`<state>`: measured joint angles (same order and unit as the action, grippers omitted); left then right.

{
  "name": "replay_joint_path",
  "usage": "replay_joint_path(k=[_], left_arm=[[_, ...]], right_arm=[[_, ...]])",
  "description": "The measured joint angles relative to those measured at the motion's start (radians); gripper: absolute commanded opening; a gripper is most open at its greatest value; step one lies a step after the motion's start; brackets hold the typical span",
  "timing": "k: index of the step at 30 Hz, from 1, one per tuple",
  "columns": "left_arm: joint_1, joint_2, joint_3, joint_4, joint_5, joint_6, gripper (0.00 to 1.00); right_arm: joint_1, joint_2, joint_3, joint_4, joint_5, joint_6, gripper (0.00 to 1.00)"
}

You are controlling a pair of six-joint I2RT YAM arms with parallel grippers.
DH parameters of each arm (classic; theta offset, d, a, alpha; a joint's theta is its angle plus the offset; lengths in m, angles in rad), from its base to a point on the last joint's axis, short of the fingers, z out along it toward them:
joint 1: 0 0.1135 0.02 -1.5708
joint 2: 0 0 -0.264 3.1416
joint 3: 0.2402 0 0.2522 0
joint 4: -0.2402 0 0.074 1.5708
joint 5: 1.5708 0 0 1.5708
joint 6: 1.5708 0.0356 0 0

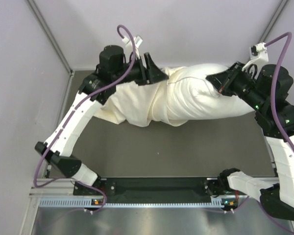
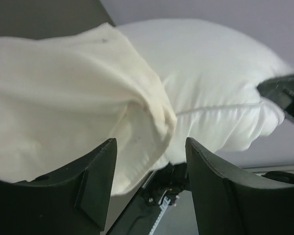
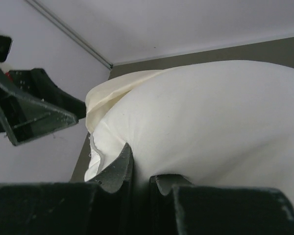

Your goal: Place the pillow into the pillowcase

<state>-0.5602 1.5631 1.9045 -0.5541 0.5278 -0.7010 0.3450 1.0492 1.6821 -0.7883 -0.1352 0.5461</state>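
Note:
The bright white pillow (image 1: 201,98) is held up above the table, its left part inside the cream pillowcase (image 1: 132,105). My right gripper (image 1: 219,82) is shut on a pinch of the pillow's fabric at its right end; in the right wrist view the gripper (image 3: 142,171) has its jaws closed on the pillow (image 3: 210,112). My left gripper (image 1: 154,72) is open above the pillowcase's mouth. In the left wrist view the gripper (image 2: 149,166) has its jaws wide apart, with the pillowcase hem (image 2: 157,112) hanging before them and the pillow (image 2: 210,73) beyond.
Grey walls with a metal frame post (image 1: 51,39) stand close behind and to the left. The dark table mat (image 1: 166,152) lies below the pillow. The arms' base rail (image 1: 157,188) runs along the near edge.

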Motion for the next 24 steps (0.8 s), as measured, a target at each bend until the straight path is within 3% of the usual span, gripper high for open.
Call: replay_joint_path(k=[6, 13, 17, 21, 24], left_arm=[[-0.193, -0.229, -0.256, -0.052, -0.309, 0.126, 0.70], [-0.440, -0.470, -0.599, -0.022, -0.683, 0.100, 0.70], [-0.522, -0.454, -0.715, 0.030, -0.822, 0.071, 0.76], [-0.555, -0.347, -0.718, 0.072, -0.928, 0.072, 0.90], [-0.571, -0.282, -0.692, 0.087, -0.991, 0.072, 0.92]], right_arm=[[0.000, 0.006, 0.000, 0.002, 0.085, 0.043, 0.00], [0.000, 0.008, -0.023, 0.024, 0.134, 0.080, 0.00], [0.001, 0.010, -0.039, 0.047, 0.139, 0.093, 0.00], [0.002, 0.013, -0.039, 0.048, 0.140, 0.095, 0.00], [0.002, 0.013, -0.039, 0.048, 0.142, 0.095, 0.00]])
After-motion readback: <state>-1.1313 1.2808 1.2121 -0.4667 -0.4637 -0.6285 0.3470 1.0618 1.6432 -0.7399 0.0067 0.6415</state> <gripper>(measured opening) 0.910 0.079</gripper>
